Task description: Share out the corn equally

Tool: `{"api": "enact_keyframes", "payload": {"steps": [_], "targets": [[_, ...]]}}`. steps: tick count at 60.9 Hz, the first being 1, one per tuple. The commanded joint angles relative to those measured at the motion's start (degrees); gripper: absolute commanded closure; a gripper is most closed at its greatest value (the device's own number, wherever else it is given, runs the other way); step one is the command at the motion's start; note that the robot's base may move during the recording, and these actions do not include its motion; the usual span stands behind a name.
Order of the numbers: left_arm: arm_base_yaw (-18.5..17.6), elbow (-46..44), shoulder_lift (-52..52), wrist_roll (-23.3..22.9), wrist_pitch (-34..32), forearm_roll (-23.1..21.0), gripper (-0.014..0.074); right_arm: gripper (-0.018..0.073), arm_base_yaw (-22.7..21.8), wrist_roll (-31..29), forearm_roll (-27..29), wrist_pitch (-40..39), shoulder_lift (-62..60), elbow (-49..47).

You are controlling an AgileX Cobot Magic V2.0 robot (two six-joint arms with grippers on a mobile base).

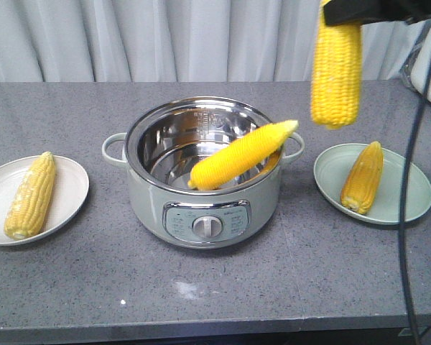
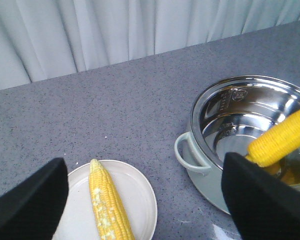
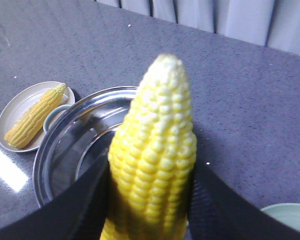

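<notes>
up high, the right black gripper (image 1: pixel 345 14) squeezes a long yellow corn cob (image 1: pixel 336 72), which hangs in the air between the shiny round steel pot (image 1: pixel 151 201) and the pale green plate (image 1: pixel 409 194). a second cob (image 1: pixel 243 154) leans in the pot. a third cob (image 1: pixel 363 177) lies on the green plate, and a fourth cob (image 1: pixel 31 195) on the white plate (image 1: pixel 68 190). the left black gripper (image 2: pixel 144 172) hangs wide apart over the white plate, holding nothing.

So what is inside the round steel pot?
One bright yellow corn cob leans inside the round steel pot, tip past the rim. The floor beneath it is hidden.
</notes>
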Motion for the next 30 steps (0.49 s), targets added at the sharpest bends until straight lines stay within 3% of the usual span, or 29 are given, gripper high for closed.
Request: {"api": "enact_keyframes", "payload": {"steps": [1, 10, 30], "targets": [[0.04, -1.16, -0.49, -0.18, -3.36, -1.13, 0.0007, 0.0402, -1.30, 1.93, -1.26, 1.53, -4.51, -1.76], [0.04, -1.16, -0.49, -0.18, -3.23, -1.13, 0.0007, 0.0397, -1.10, 4.17, -6.86, 1.53, -7.24, -1.37], [0.04, -1.16, -0.49, -0.18, -2.99, -1.18, 0.0007, 0.0389, -1.10, 2.62, -6.66, 0.22, -11.00, 7.03]]}}
